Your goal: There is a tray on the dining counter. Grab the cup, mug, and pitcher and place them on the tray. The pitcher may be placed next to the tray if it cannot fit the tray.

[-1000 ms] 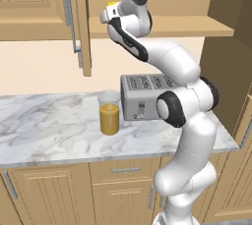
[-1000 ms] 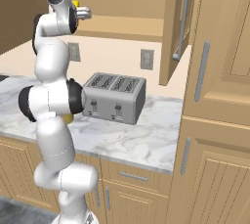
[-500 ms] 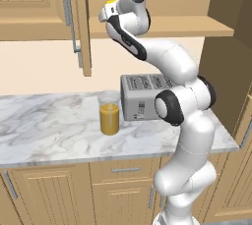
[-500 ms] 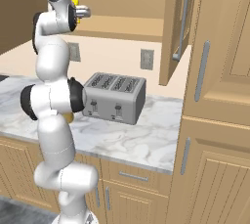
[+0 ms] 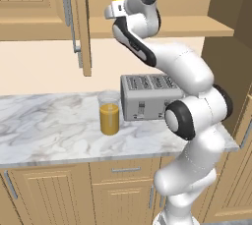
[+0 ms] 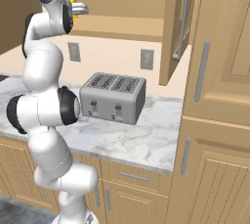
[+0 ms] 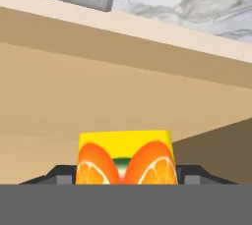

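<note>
Up at the open shelf [image 5: 197, 25], the claw [image 7: 126, 177] grips the cup [image 7: 126, 157], its dark tips tight on both sides of the yellow tumbler. Below on the marble bench [image 5: 49, 126], the pitcher [image 5: 109, 113] stands upright, just left of the grey toaster [image 5: 147, 96].

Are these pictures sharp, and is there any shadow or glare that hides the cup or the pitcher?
Left base view: sharp, even light, no glare; the pitcher casts no visible shadow on the marble worktop. Right base view: sharp; the wall corner at top left lies in shade. Hand view: the cup looks soft-edged and is cut off at the bottom.
</note>
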You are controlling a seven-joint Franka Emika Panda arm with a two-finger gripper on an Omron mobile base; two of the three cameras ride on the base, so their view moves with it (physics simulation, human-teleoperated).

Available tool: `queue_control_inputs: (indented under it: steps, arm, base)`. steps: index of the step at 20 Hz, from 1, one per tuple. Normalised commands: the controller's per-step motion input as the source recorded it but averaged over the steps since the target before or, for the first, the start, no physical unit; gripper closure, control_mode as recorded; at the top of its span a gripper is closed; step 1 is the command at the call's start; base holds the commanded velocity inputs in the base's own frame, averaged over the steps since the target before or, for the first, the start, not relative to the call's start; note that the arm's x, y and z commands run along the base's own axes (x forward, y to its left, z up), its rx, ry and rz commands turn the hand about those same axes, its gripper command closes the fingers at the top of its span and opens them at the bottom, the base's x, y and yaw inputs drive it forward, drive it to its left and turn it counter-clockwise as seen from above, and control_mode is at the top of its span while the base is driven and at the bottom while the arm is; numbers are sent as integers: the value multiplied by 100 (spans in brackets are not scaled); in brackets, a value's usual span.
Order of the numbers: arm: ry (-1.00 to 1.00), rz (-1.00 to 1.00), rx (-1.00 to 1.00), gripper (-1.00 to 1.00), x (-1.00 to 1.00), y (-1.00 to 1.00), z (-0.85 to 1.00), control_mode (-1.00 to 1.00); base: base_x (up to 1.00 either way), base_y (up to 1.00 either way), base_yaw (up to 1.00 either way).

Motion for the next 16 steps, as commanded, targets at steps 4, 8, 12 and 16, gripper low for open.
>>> queue_control_inputs:
  steps: [4, 8, 12, 16]
  arm:
    - [-1, -7, 6, 100, -78, -30, 7, -100]
    - [0, -4, 6, 100, -86, -15, 58, -100]
    - [0, -1, 8, 100, -93, -10, 77, -100]
    - [7, 0, 2, 100, -100, -18, 10, -100]
  base:
    - [0, 0, 0]
    - [0, 0, 0]
    - [0, 0, 0]
    - [0, 0, 0]
